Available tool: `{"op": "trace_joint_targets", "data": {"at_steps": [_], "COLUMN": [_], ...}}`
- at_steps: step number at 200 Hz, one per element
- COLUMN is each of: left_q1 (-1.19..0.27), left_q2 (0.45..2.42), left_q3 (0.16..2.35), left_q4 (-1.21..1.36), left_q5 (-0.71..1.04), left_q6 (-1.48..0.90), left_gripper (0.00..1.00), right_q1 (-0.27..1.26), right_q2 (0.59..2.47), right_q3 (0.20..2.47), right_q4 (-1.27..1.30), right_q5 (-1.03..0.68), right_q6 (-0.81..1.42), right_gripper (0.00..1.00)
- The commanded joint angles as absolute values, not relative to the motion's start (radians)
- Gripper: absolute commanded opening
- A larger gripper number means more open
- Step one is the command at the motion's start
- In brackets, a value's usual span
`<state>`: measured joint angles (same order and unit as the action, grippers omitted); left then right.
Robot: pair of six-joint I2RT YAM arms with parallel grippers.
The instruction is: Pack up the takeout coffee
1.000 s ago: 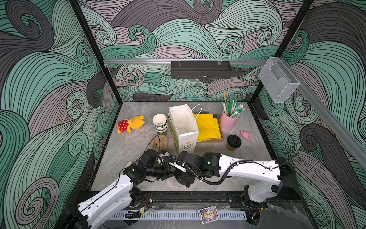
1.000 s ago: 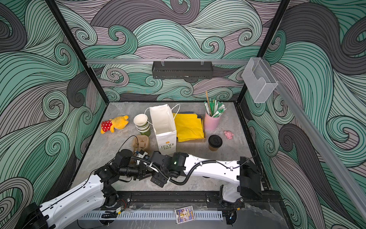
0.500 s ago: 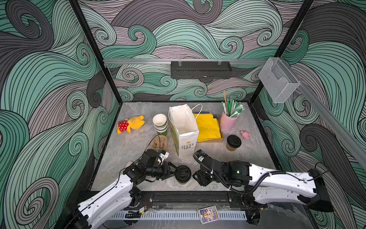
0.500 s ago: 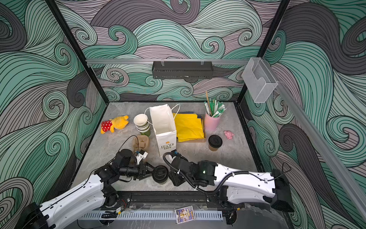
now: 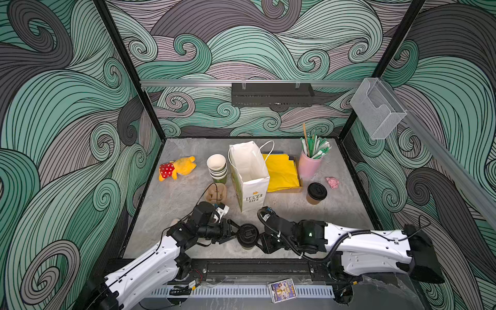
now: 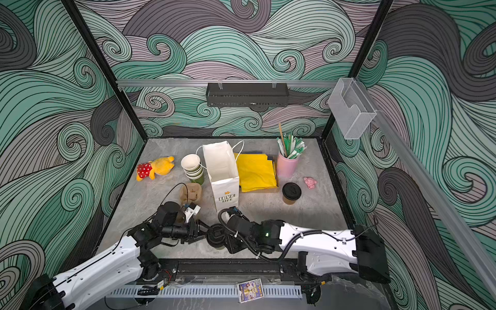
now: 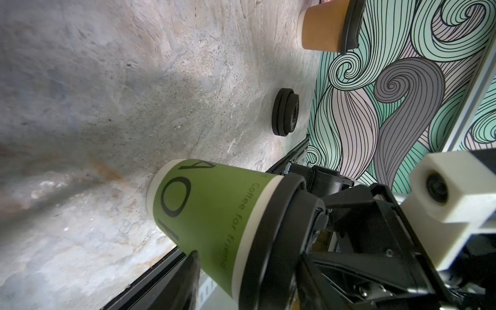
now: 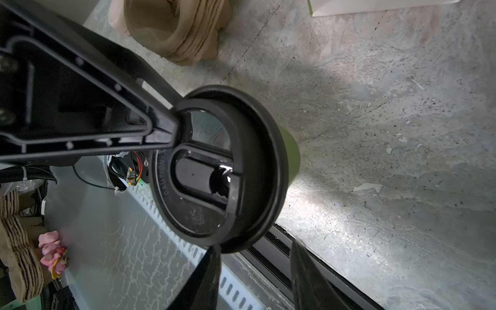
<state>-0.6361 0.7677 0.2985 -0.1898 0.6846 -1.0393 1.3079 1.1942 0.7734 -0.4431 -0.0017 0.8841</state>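
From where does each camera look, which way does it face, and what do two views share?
Both top views: high above the front edge, facing down over the grey stone-look table; white left arm and white right arm show.
Left wrist: on the left arm, facing across the table at the green paper cup with black plastic lid; two own fingers show.
Right wrist: on the right arm, facing down onto that cup's lid; two own fingers show.
Shared: both wrist views show the green cup and the other arm.

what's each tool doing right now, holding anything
left tool: closed on the green cup.
right tool: open, tips at the cup's black lid, no grip visible.
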Motion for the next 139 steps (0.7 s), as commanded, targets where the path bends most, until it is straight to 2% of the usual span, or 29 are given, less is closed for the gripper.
{"op": "trace_joint_targets", "data": {"at_steps": [1,111,139], "left_q1": [-0.645,-0.644,-0.644], "left_q2": [0.768,0.775,0.778], "left_q3": [0.313,0.29,0.293], "left_q4": [-0.268,-0.268,-0.274], "left_q5": [0.657,0.637,0.637], "left_q6": [-1.025,-1.021,-1.018], "left_gripper": [0.55,0.53,0.53], "right_q1": [1.305,1.305,1.327], "right_q2": [1.206,1.344,1.341], "right_q3": [0.767,0.786,0.822], "right_q4": [-0.426,-0.624,-0.574], "right_q5": [0.012,0.107,0.069], "right_q6": [0.913,0.973,0.909], "right_gripper": [0.43,0.41,0.5]}}
